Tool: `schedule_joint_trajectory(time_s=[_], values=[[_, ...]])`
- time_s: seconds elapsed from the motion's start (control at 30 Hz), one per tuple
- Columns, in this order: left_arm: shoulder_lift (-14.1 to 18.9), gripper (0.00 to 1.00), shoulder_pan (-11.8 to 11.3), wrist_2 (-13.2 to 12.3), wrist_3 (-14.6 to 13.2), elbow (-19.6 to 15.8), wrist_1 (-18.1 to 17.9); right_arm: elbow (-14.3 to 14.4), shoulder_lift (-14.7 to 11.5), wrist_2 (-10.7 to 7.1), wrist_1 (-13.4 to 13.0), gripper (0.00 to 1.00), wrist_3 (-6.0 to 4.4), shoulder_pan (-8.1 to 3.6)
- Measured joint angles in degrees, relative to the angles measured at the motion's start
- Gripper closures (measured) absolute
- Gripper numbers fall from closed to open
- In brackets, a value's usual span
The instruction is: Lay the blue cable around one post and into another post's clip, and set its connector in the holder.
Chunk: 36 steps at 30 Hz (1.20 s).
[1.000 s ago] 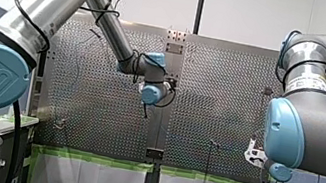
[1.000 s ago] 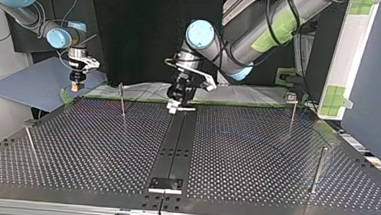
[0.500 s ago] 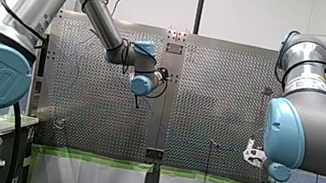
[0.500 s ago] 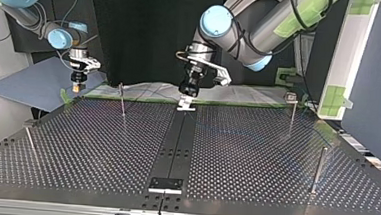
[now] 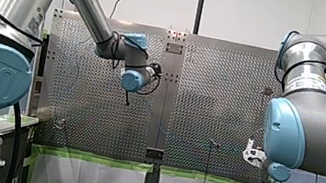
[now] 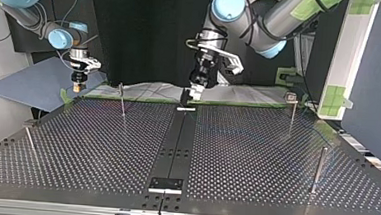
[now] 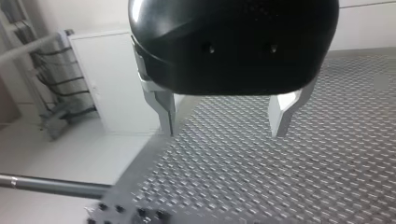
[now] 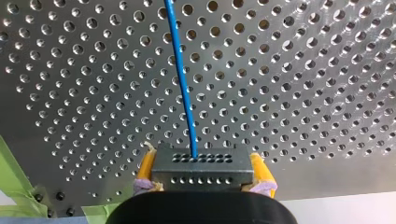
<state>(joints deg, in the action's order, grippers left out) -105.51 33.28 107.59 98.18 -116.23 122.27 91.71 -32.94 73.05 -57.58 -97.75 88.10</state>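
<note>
Right hand (image 8: pixel 201 163): closed, its yellow pads (image 8: pixel 145 165) pressed on two sides of the connector (image 8: pixel 201 176). It is seen at the top view's far left, just off the surface (image 8: pixel 303 93).
Connector: a dark, rigid block with rows of holes. It is judged light and hard, and safe to clamp on its flat sides.
Blue cable (image 8: pixel 182 79): leaves the block's face and runs ahead of the right hand over the perforated surface. Its other end is not shown.
Handling: judged thin and limp, with some spring. It is better led under light tension than pushed, and the jacket may slip.
Hold: best taken at the connector, or on the cable close beside a post (image 6: pixel 122 102).
Left hand (image 7: pixel 223 119): metal fingers (image 7: pixel 164 112) spread wide with nothing between them, held above the surface's far middle.
</note>
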Motion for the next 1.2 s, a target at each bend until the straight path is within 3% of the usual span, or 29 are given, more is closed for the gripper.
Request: schedule_joint_trajectory(time_s=[0.5,0.8,1.2], values=[[0.04,0.0,0.02,1.66,-1.05,-7.38,1.53,-0.05,0.19,0.0,-0.21,1.0,0.0,0.49],[-0.02,0.0,0.44,1.66,-0.82,-11.25,-1.76,-0.05,0.26,0.0,-0.34,1.0,0.0,0.67],[0.0,0.0,0.01,1.11,1.6,-16.96,-7.47,-0.02,0.44,0.0,-0.35,1.0,0.0,0.95]])
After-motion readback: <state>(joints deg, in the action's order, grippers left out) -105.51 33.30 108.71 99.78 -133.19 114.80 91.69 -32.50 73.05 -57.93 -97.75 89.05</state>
